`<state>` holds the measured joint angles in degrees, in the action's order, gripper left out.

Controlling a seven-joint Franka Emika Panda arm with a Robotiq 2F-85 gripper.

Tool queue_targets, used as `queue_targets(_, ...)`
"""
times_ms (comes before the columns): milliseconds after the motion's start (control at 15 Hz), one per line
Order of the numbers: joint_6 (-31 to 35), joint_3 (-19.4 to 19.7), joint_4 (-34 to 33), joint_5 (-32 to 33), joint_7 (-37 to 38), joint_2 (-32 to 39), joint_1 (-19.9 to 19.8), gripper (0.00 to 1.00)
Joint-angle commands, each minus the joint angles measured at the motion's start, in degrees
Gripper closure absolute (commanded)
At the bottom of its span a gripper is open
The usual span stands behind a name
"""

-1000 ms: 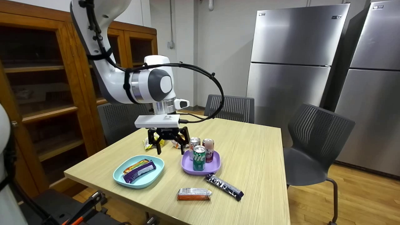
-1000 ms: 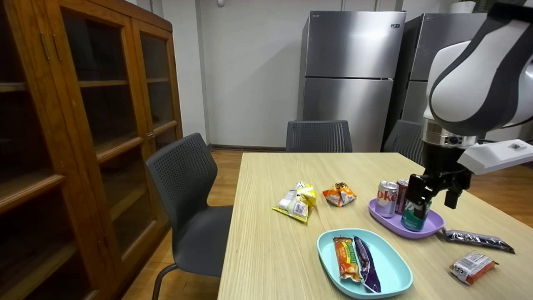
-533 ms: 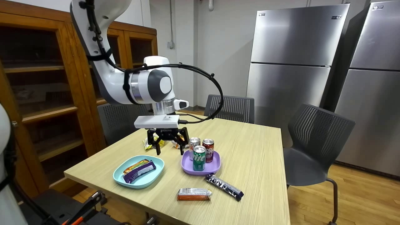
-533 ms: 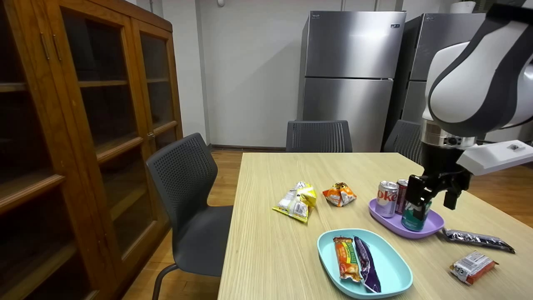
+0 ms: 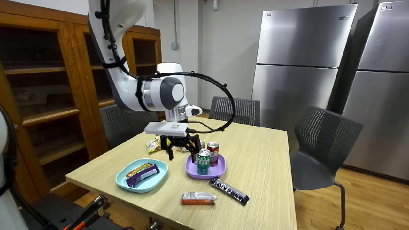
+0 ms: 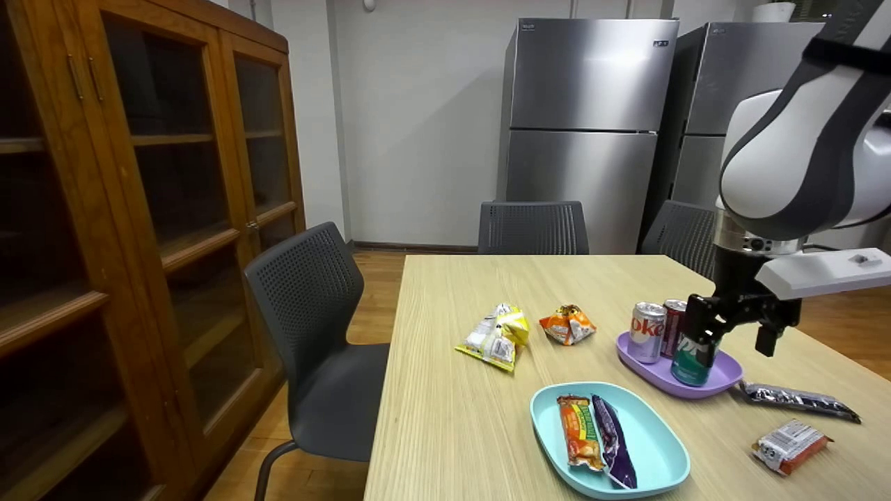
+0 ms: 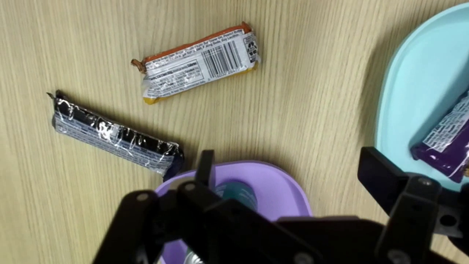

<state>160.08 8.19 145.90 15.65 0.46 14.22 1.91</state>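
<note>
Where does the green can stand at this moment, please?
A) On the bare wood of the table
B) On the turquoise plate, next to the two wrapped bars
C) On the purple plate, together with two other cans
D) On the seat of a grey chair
C, because in both exterior views the green can stands on the purple plate with the silver can and the dark red can.

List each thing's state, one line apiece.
Gripper: open, holding nothing
Green can: upright
Silver can: upright
Dark red can: upright
Purple plate: laden with all three
Teal plate: laden with two wrapped bars
Dark bar: wrapped, lying by purple plate
Orange-white bar: wrapped, lying on table
Yellow bag: lying on table
Orange bag: lying on table
Refrigerators: doors shut
Cabinet: doors shut
</note>
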Motion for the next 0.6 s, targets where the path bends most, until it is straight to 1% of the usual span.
queue_targets(0,1.4,1.9,-2.1,-0.2,5.7,2.5,-0.2,0.00)
queue_targets(333,1.2,6.0,-2.1,0.0,14.4,3.2,1.2,0.00)
queue_targets(533,0.9,7.7,-1.6,-0.4,18.7,3.4,1.7,0.00)
